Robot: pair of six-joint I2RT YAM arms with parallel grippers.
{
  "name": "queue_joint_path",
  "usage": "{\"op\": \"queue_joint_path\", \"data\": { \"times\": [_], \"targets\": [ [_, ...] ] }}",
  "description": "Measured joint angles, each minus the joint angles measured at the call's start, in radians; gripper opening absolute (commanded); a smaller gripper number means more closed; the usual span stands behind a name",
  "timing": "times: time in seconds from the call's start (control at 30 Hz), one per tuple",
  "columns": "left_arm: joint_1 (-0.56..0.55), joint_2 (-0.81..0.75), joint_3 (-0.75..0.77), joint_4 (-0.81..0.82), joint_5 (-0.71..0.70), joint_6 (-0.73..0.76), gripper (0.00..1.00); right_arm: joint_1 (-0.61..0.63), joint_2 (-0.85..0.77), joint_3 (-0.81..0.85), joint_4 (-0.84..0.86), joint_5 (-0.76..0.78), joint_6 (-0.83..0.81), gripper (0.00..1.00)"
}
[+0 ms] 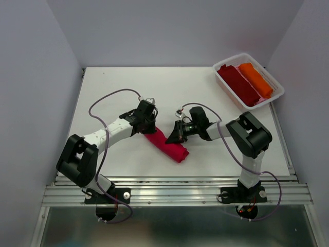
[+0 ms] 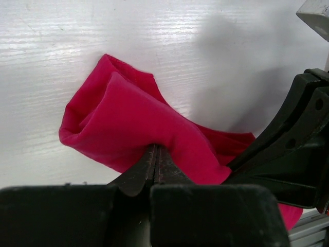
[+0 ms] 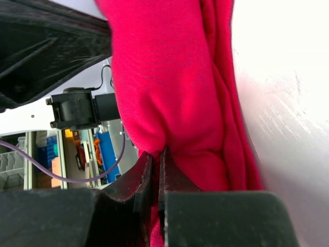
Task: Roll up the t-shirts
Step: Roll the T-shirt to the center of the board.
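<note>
Bare tabletop (image 1: 128, 87) free along far and left sides, middle blocked by both arms, left fingers (image 2: 140, 176) and right fingers (image 3: 134, 181) clamped on the crimson t-shirt (image 1: 167, 145), white bin (image 1: 231, 58) filling the far right corner, walls on three sides

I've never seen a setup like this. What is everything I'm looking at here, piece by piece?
red t-shirt: one, bright crimson, rolled, mid-table between the two claws
maroon t-shirt: one, dark maroon, rolled, inside the bin
orange t-shirt: one, orange, rolled, inside the bin beside the maroon one
bin: one, translucent white, far right corner of the table
table: one, white, under everything
left arm: one, white and black with a purple cable, base at the near edge
right arm: one, same colours, base at the near edge
left claw: one, black, shut on the red t-shirt
right claw: one, black, shut on the red t-shirt
</note>
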Motion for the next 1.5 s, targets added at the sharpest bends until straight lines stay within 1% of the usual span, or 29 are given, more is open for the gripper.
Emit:
{"op": "queue_joint_path", "data": {
  "times": [0.1, 0.13, 0.17, 0.2, 0.3, 0.4, 0.47, 0.53, 0.67, 0.73, 0.77, 0.8, 0.83, 0.9, 0.93, 0.97, 1.13, 1.23, 1.4, 1.5],
  "targets": [
    [-0.002, 0.036, 0.0, 0.031, 0.0, -0.003, 0.0, -0.006, 0.0, -0.002, 0.004, 0.0, 0.001, 0.01],
    [-0.003, 0.05, 0.0, 0.039, 0.0, -0.005, 0.0, -0.01, 0.0, -0.005, 0.007, 0.0, 0.001, 0.04],
    [-0.004, 0.065, 0.0, 0.053, 0.0, -0.008, 0.0, -0.013, 0.0, -0.008, 0.011, 0.0, 0.001, 0.08],
    [-0.004, 0.078, 0.0, 0.063, 0.001, -0.01, 0.0, -0.018, 0.0, -0.012, 0.014, 0.001, 0.002, 0.2],
    [-0.005, 0.124, 0.0, 0.096, 0.005, -0.016, 0.0, -0.029, -0.001, -0.015, 0.015, 0.013, 0.005, 0.33],
    [-0.005, 0.135, 0.0, 0.117, 0.005, -0.019, 0.0, -0.032, -0.015, -0.022, 0.0, 0.043, -0.008, 0.39],
    [-0.005, 0.145, 0.005, 0.126, 0.005, -0.019, 0.0, -0.035, -0.047, -0.024, -0.052, 0.087, -0.04, 0.45],
    [-0.005, 0.157, 0.012, 0.134, 0.005, -0.02, 0.0, -0.035, -0.093, -0.025, -0.118, 0.138, -0.074, 0.54],
    [-0.005, 0.177, 0.021, 0.152, 0.004, -0.022, 0.0, -0.034, -0.246, -0.024, -0.288, 0.284, -0.173, 0.57],
    [-0.005, 0.182, 0.023, 0.157, 0.005, -0.023, 0.0, -0.034, -0.335, -0.018, -0.379, 0.37, -0.217, 0.55],
    [-0.005, 0.184, 0.024, 0.158, 0.005, -0.023, 0.0, -0.028, -0.368, -0.014, -0.408, 0.401, -0.232, 0.51],
    [-0.005, 0.185, 0.026, 0.159, 0.004, -0.023, 0.0, -0.023, -0.407, -0.007, -0.442, 0.449, -0.254, 0.36],
    [-0.005, 0.187, 0.026, 0.161, 0.005, -0.023, 0.0, -0.013, -0.438, 0.0, -0.473, 0.484, -0.267, 0.27],
    [-0.005, 0.187, 0.027, 0.162, 0.005, -0.023, 0.0, 0.016, -0.488, 0.016, -0.525, 0.543, -0.295, 0.14],
    [-0.005, 0.187, 0.027, 0.162, 0.005, -0.023, 0.0, 0.037, -0.504, 0.022, -0.543, 0.565, -0.306, 0.03],
    [-0.005, 0.187, 0.027, 0.162, 0.005, -0.023, 0.0, 0.055, -0.512, 0.025, -0.556, 0.579, -0.312, 0.01],
    [-0.005, 0.188, 0.031, 0.161, 0.005, -0.023, 0.0, 0.132, -0.505, 0.015, -0.602, 0.624, -0.32, 0.01],
    [-0.005, 0.189, 0.031, 0.161, 0.005, -0.022, 0.0, 0.159, -0.492, -0.021, -0.603, 0.647, -0.312, 0.01],
    [-0.005, 0.189, 0.031, 0.161, 0.004, -0.022, 0.0, 0.161, -0.464, -0.106, -0.581, 0.691, -0.286, 0.01],
    [-0.006, 0.189, 0.033, 0.156, 0.0, -0.021, 0.0, 0.16, -0.44, -0.14, -0.531, 0.697, -0.269, 0.01]
  ]
}}
